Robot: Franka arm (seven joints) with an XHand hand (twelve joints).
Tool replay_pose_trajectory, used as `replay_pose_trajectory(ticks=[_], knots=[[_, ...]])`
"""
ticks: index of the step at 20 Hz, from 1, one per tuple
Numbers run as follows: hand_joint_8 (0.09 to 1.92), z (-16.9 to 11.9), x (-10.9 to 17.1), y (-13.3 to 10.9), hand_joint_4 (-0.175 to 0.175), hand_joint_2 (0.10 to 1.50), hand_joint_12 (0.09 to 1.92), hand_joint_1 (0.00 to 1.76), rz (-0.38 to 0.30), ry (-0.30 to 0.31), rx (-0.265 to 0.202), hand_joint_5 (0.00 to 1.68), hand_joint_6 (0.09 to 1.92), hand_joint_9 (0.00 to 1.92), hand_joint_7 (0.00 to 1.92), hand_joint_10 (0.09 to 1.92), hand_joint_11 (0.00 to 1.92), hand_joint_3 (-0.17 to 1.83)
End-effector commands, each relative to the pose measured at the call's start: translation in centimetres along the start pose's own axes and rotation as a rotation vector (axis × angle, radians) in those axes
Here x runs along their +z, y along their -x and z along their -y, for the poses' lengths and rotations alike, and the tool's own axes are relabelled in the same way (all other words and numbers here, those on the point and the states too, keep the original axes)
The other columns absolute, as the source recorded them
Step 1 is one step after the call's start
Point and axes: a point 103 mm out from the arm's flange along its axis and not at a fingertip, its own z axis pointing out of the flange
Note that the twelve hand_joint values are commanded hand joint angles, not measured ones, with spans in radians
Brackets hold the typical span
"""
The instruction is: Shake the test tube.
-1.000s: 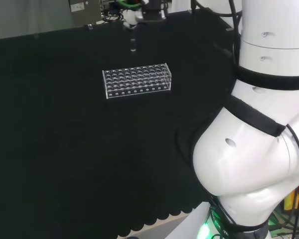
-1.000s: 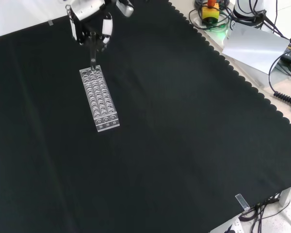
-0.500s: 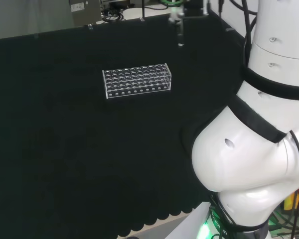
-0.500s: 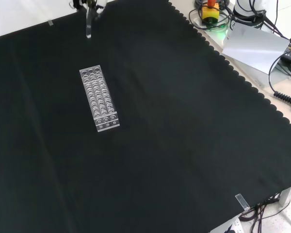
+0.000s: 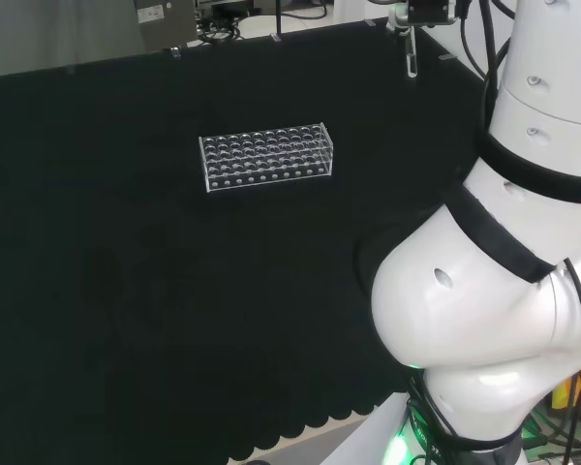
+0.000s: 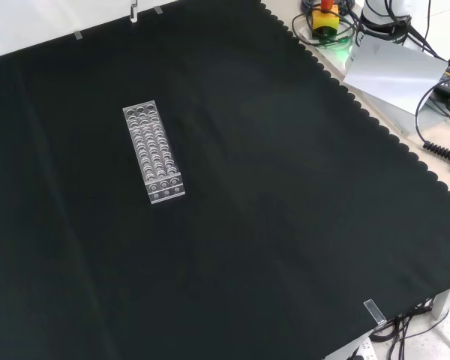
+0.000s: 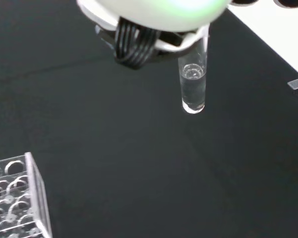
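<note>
Wrist view shows the tube [image 7: 193,85] hanging upright from the hand [image 7: 159,12], clear liquid in its rounded end, well above the cloth [image 7: 139,163] and apart from the rack [image 7: 12,198]. The fingers' hold on it is hidden, so I cannot tell the grip. In the head view the tube [image 5: 412,56] hangs at the top, right of the rack [image 5: 265,157].

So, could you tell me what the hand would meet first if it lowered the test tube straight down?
Probably bare black cloth: the test tube hangs clear of the rack, though depth is uncertain.
</note>
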Motion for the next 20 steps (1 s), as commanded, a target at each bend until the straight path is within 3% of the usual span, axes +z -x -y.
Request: replay_pose_trajectory(ticks=[1, 14, 20], knots=[[0.55, 0.2, 0.4, -5.0, -0.175, 0.67, 0.88, 1.22, -0.008, -0.008, -0.098, 1.28, 0.64, 1.58, 1.69, 0.52, 1.24, 0.63], [0.55, 2.0, 0.9, -19.6, -0.175, 0.67, 0.88, 1.22, -0.068, -0.043, -0.363, 1.28, 0.64, 1.58, 1.69, 0.52, 1.24, 0.63], [0.55, 4.0, 0.1, -24.1, -0.175, 0.67, 0.88, 1.22, -0.099, -0.042, -0.465, 1.28, 0.64, 1.58, 1.69, 0.52, 1.24, 0.64]])
